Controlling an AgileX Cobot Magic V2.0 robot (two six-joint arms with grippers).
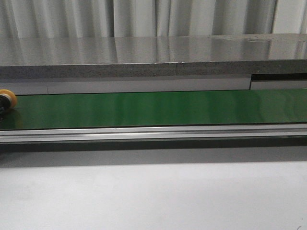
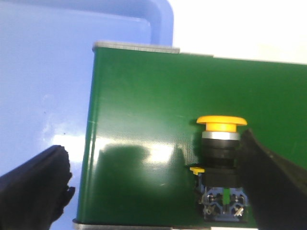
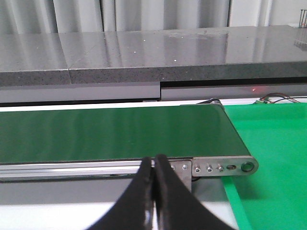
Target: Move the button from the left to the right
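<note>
The button (image 2: 219,160) lies on its side on the green belt (image 2: 144,100), its yellow cap (image 2: 221,122) pointing away from its black-blue body. My left gripper (image 2: 153,148) stands open over the belt's end. One finger (image 2: 273,187) is right beside the button; the other finger (image 2: 36,189) hangs past the belt's edge. In the front view the button's yellow cap (image 1: 7,98) and part of its black body show, at the far left of the belt (image 1: 158,108). My right gripper (image 3: 154,162) is shut with nothing in it, in front of the belt's right end (image 3: 120,132).
A blue tray (image 2: 48,72) sits beyond the belt's left end. A green mat (image 3: 273,153) lies past the right end roller (image 3: 247,166). A grey stone ledge (image 1: 153,57) runs behind the belt, and a metal rail (image 1: 153,133) runs along its front.
</note>
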